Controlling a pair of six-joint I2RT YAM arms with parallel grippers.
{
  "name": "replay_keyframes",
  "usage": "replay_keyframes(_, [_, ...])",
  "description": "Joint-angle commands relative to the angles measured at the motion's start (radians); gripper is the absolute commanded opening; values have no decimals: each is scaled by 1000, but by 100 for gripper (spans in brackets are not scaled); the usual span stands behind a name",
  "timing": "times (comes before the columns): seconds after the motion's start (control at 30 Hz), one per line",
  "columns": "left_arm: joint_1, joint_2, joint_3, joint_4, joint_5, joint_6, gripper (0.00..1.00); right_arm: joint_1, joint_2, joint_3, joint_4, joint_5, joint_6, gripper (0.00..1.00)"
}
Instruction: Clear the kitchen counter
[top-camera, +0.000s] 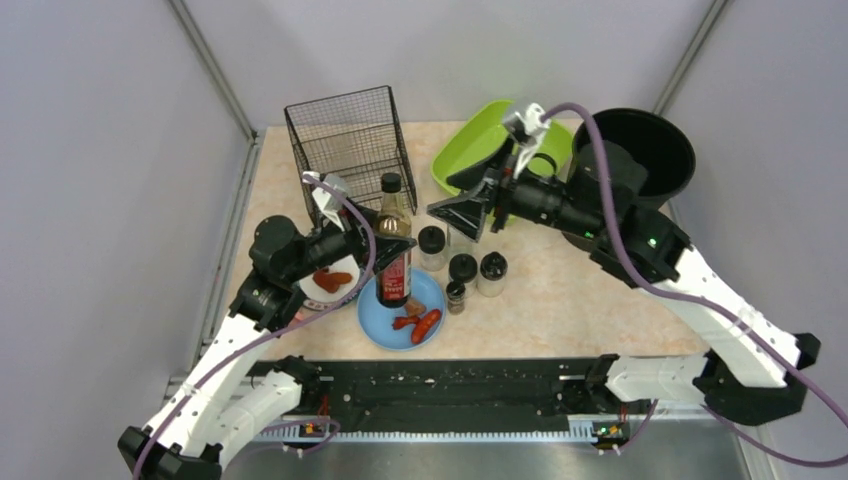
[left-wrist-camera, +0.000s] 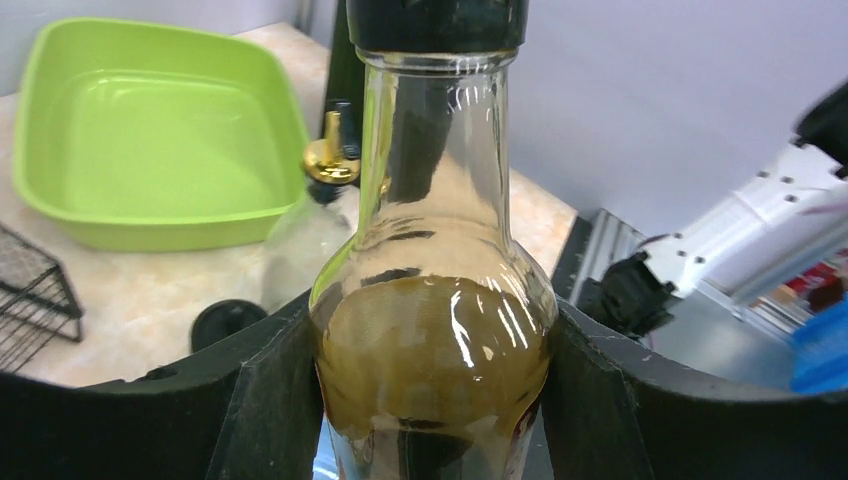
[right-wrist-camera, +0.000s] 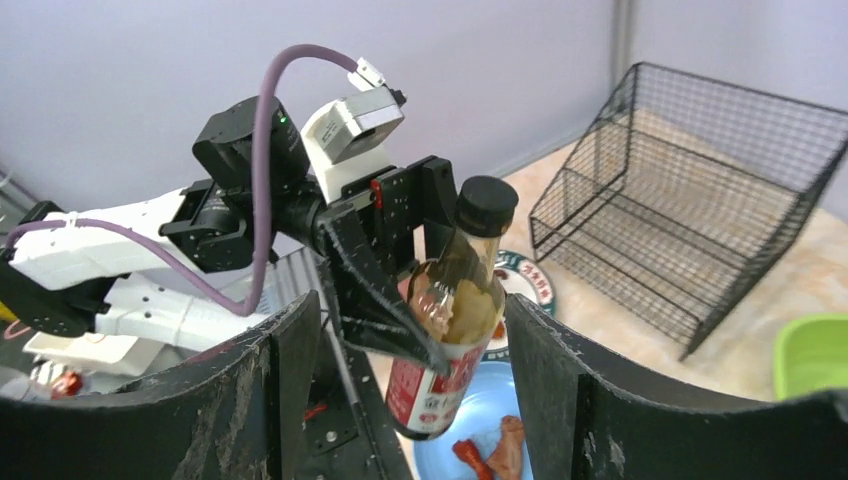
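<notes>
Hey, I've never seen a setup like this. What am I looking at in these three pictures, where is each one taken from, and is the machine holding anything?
These are two robot arms bolted at the near edge of a kitchen counter. One picture looks down from above and behind them. The other two come from a small camera on each wrist. The left tool is closed on a sauce bottle, which is tilted over a blue plate with bits of food on it. The right tool is open and holds nothing. Also there: a white plate, small black-lidded jars, a wire basket, a green tub and a black bin.
</notes>
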Motion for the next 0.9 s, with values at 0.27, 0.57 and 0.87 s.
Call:
replay_keyframes(0.27, [3,180,248,54,-473,155,0,9,-240,-187,-21,263,-67,67])
replay_keyframes(0.57, [2,347,351,204,-716,276,0,9,-396,-350,-28,365,-68,67])
replay_keyframes(0.87, [4,586,514,317,-813,361,0,9,-474,-409,-72,393,-75,65])
